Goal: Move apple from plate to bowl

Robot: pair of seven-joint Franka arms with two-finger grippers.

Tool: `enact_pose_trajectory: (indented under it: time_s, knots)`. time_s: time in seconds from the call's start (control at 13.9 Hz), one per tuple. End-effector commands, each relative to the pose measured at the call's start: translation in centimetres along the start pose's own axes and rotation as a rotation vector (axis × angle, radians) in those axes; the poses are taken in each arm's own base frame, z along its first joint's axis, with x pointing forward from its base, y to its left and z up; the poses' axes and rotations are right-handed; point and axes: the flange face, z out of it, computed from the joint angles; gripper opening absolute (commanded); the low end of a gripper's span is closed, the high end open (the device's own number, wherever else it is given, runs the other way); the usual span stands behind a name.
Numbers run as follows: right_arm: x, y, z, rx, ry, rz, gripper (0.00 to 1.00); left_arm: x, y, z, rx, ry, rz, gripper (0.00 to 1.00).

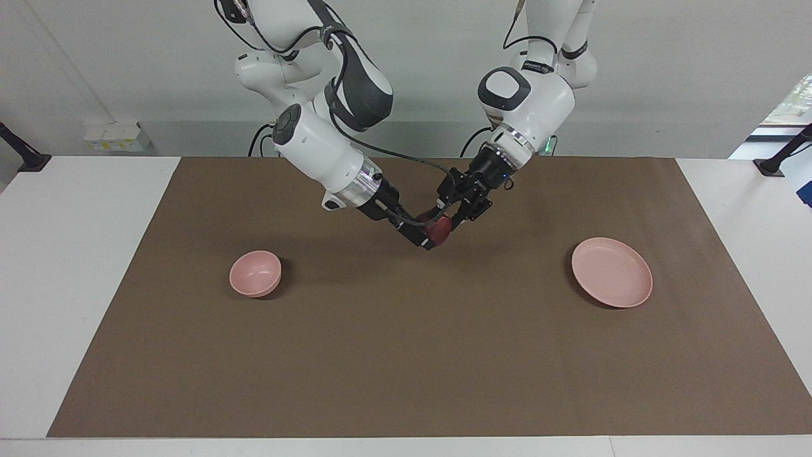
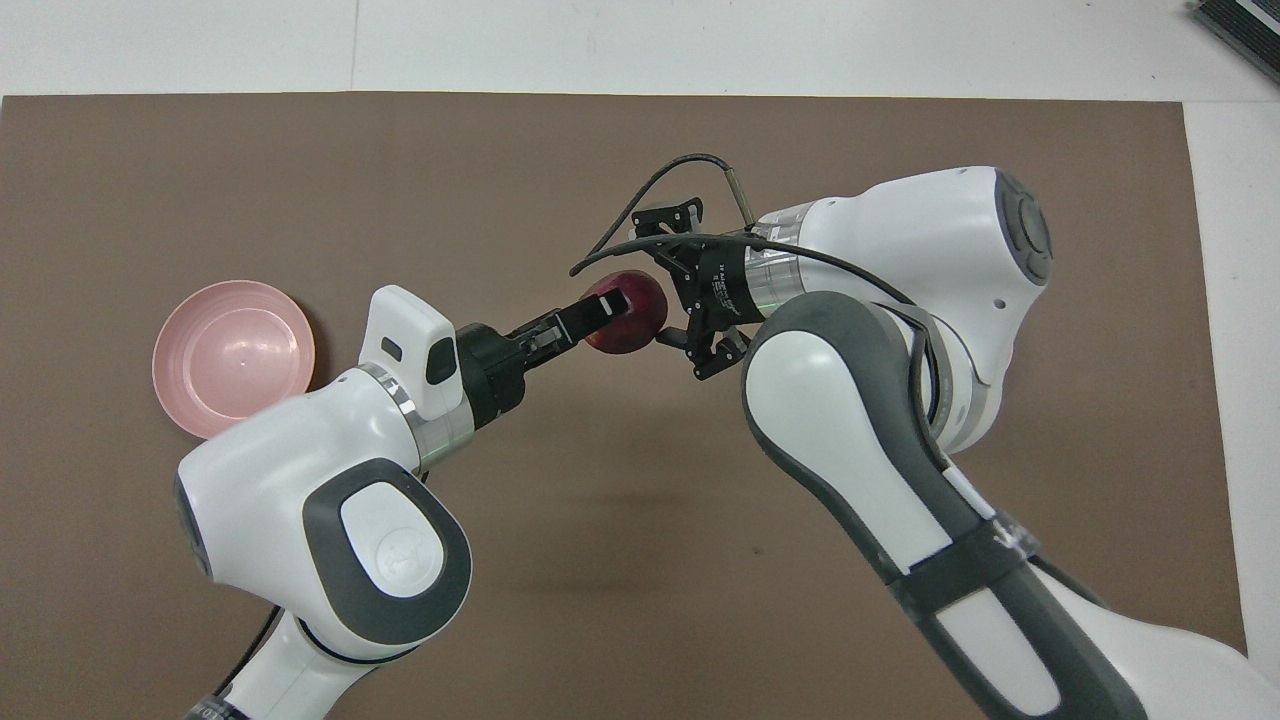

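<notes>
Wall (image 1: 698,63): plain pale grey-white, evenly lit.
Table (image 1: 82,285): white top.
Mat (image 1: 406,355): brown sheet covering most of the table.
Window (image 1: 796,95): bright daylight and greenery at one edge.
Socket box (image 1: 117,136): white, low on the wall.

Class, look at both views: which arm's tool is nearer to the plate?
Left. The left tool holds the apple over mid-table, on the side toward the plate; the right tool meets it from the bowl's side.

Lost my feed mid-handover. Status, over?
Left gripper shut on apple, up over mid-table. Right gripper open at the apple. Plate bare, bowl waiting. Nothing in the way.
</notes>
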Motion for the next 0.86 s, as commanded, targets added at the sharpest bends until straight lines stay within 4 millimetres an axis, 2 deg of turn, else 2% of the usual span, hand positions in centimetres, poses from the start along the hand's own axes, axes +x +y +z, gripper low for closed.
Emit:
enact_pose_trajectory:
  time_s: [0.0, 0.07, 0.14, 0.29, 0.36, 0.58, 0.65, 0.72, 0.79]
  knots:
    - [-1.2, 0.0, 0.9, -0.002, -0.028, 0.006, 1.00, -0.5, 4.9, -0.2, -0.104, 0.014, -0.016, 0.00]
    - [-1.2, 0.0, 0.8, -0.002, -0.028, 0.005, 0.95, -0.4, 5.1, -0.3, -0.110, 0.018, -0.018, 0.00]
    - [-1.1, 0.0, 0.7, -0.006, -0.031, 0.008, 0.52, -0.4, 5.1, -0.3, -0.110, 0.018, -0.018, 0.00]
    - [-0.7, 0.1, 0.4, -0.029, -0.047, 0.012, 0.05, -0.4, 5.0, -0.2, -0.107, 0.017, -0.020, 0.00]
    - [-0.3, 0.1, 0.1, -0.028, -0.047, 0.020, 0.00, -0.4, 5.0, -0.3, -0.107, 0.018, -0.021, 0.00]
    - [-0.2, 0.1, 0.0, -0.032, -0.048, 0.019, 0.00, -0.4, 5.0, -0.3, -0.107, 0.018, -0.025, 0.00]
    - [-0.3, -0.1, -0.3, -0.031, -0.050, 0.015, 0.00, -0.1, 4.9, -0.4, -0.108, 0.022, -0.026, 0.42]
    - [0.0, -0.3, -1.1, -0.033, -0.055, 0.011, 0.00, 0.6, 4.9, -0.6, -0.107, 0.033, -0.022, 0.99]
    - [0.8, -0.4, -2.1, -0.038, -0.055, 0.015, 0.00, 0.8, 4.9, -0.7, -0.107, 0.037, -0.024, 1.00]
